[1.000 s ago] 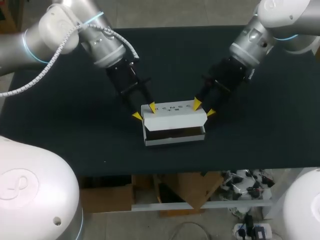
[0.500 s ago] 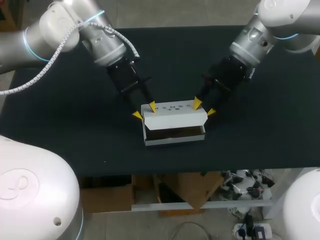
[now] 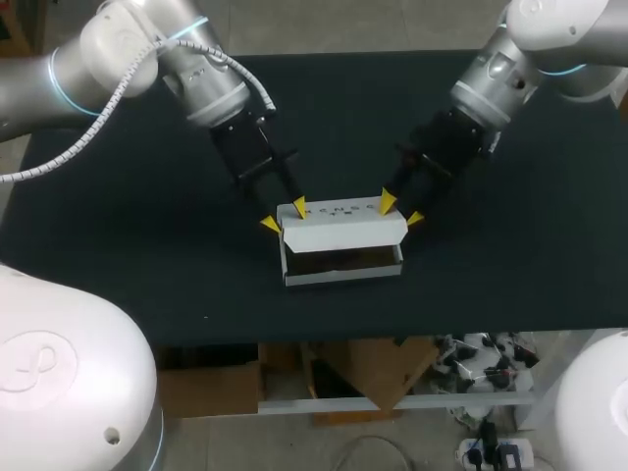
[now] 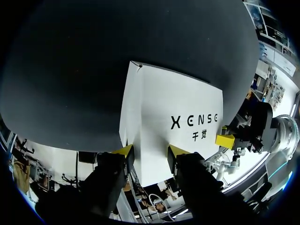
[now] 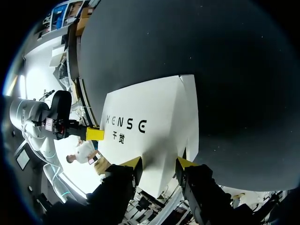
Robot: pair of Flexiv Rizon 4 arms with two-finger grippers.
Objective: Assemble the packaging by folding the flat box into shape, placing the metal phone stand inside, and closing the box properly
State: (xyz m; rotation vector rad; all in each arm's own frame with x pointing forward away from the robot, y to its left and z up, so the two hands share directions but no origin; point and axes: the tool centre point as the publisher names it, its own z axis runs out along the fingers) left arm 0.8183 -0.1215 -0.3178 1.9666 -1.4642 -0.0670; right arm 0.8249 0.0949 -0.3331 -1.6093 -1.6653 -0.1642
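Box (image 3: 342, 276): white cardboard, folded into a long rectangular shape, stood upright on the dark table (image 3: 147, 275), near its middle.
Lid (image 3: 343, 229): white with dark lettering, laid over the top, not fully shut.
Front: a dark gap is left under the lid; contents cannot be made out.

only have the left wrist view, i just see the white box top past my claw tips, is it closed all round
observer: no, in the head view the white box gapes along its near side, a dark slot under its top
operator: where's the right claw
observer: the right claw is open astride the box's far right corner, one tip at the top's far edge, one beside the end
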